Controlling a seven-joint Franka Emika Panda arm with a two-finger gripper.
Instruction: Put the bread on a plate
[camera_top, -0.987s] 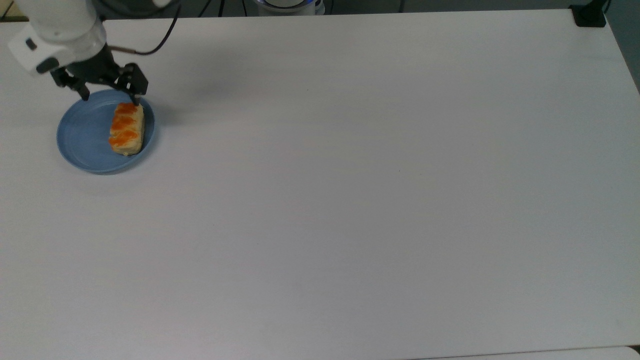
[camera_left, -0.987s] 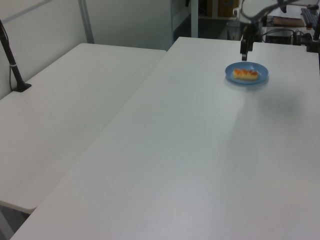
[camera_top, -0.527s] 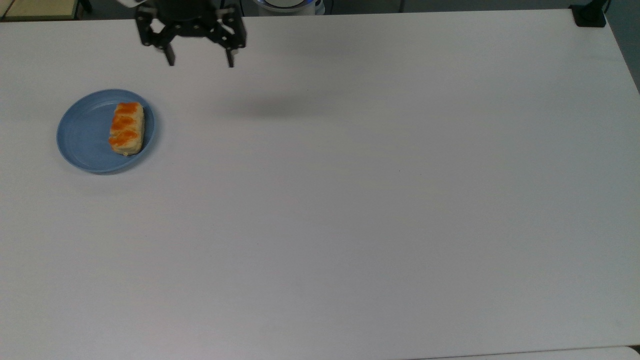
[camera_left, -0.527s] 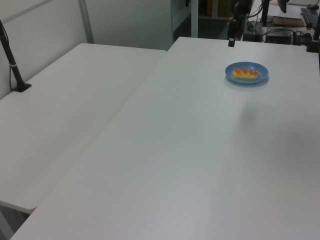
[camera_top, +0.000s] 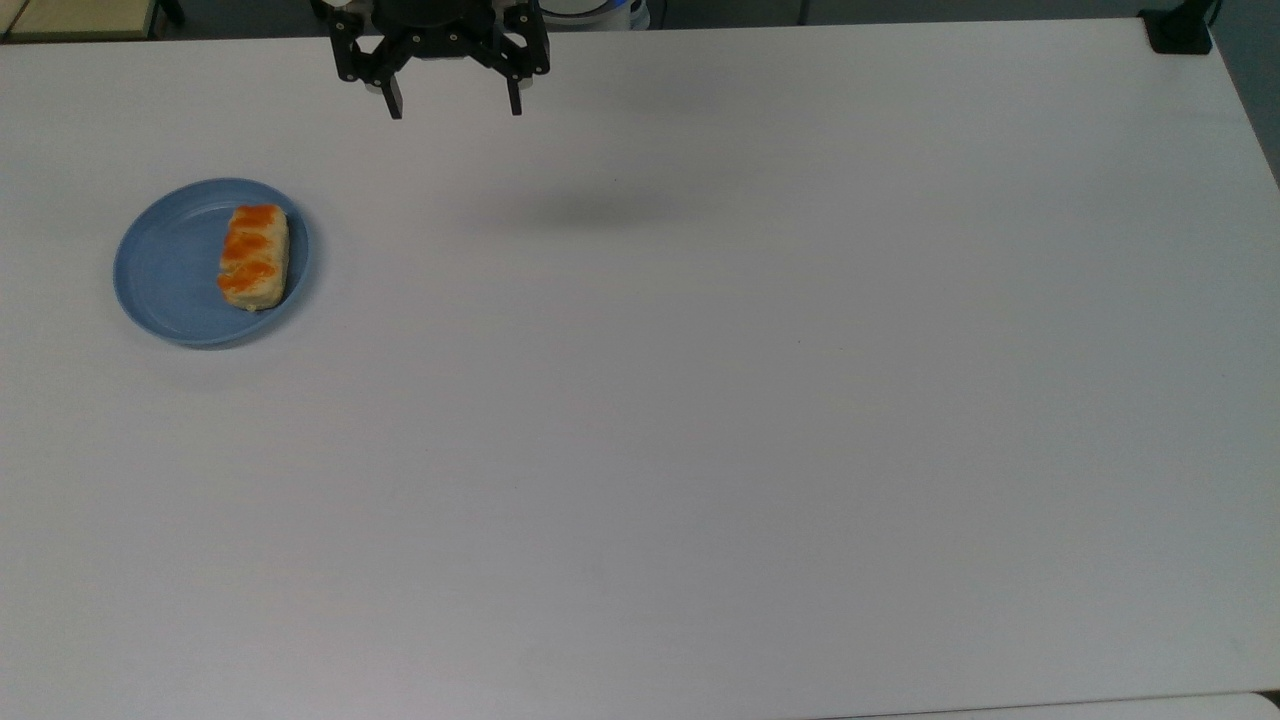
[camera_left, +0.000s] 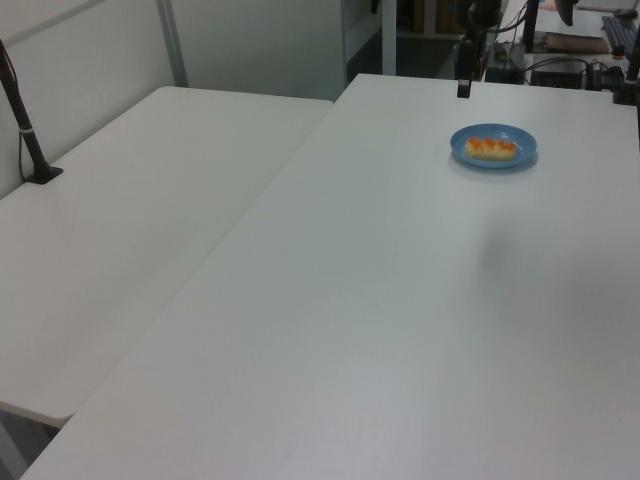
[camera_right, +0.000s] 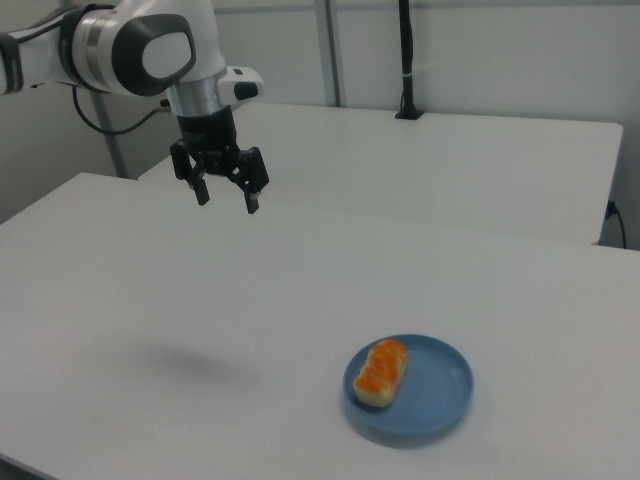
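Bread (camera_right: 382, 371) – small oblong loaf, pale sides, three glossy orange bumps – lies flat on the round shallow blue plate (camera_right: 437, 400), toward the right view's left rim. Matte white table (camera_right: 150, 300) underneath. Gripper (camera_right: 226, 200) hangs high above the table, well apart from the plate – black fingers spread wide, holding nothing.

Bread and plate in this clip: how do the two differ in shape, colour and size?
The bread is oblong; the plate is round. The bread is pale beige with orange-brown bumps on top; the plate is plain light blue. The bread is shorter than the plate is wide and lies toward the plate's right side in the top view. Both sit apart from the open gripper.
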